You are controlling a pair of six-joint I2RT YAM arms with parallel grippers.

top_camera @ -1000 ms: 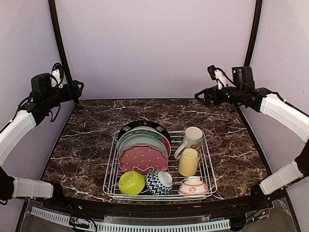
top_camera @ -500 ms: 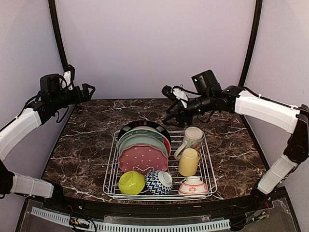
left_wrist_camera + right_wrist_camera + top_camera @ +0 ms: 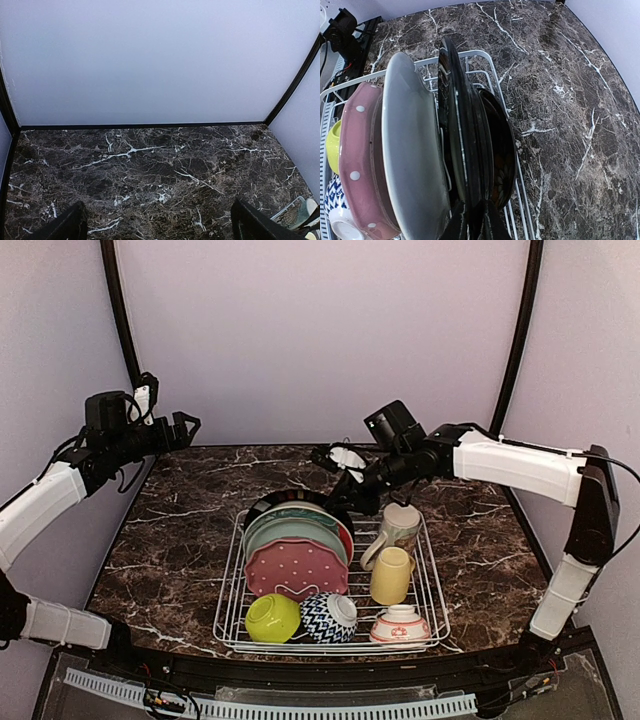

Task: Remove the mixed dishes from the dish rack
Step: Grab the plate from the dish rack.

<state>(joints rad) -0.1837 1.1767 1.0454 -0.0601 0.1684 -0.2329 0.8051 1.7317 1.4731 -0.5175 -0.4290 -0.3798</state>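
Note:
The white wire dish rack (image 3: pixel 432 580) holds upright plates: black-rimmed (image 3: pixel 290 498) at the back, then teal (image 3: pixel 290 530), red (image 3: pixel 346 538) and pink dotted (image 3: pixel 297 568). Cream (image 3: pixel 400 523) and yellow (image 3: pixel 391 575) mugs stand on its right. Lime (image 3: pixel 272 618), navy-zigzag (image 3: pixel 328 617) and pink-white (image 3: pixel 400 625) bowls line the front. My right gripper (image 3: pixel 350 498) reaches down to the back plate. In the right wrist view its fingers (image 3: pixel 457 222) are around the black plate's (image 3: pixel 465 125) rim, but the right gripper (image 3: pixel 475 212) is not yet shut on it. My left gripper (image 3: pixel 190 425) hovers open at the far left, nothing between its fingers (image 3: pixel 70 225).
Dark marble table (image 3: pixel 180 540) surrounds the rack, with bare surface to the left, right and behind. Pale walls enclose the back and sides. In the right wrist view the rack's wire edge (image 3: pixel 485 55) runs beside the plates.
My right arm has swung in from the far right and come down onto the back plate, and its jaws have nearly closed around the rim. The left arm shifted slightly inward and stays open.

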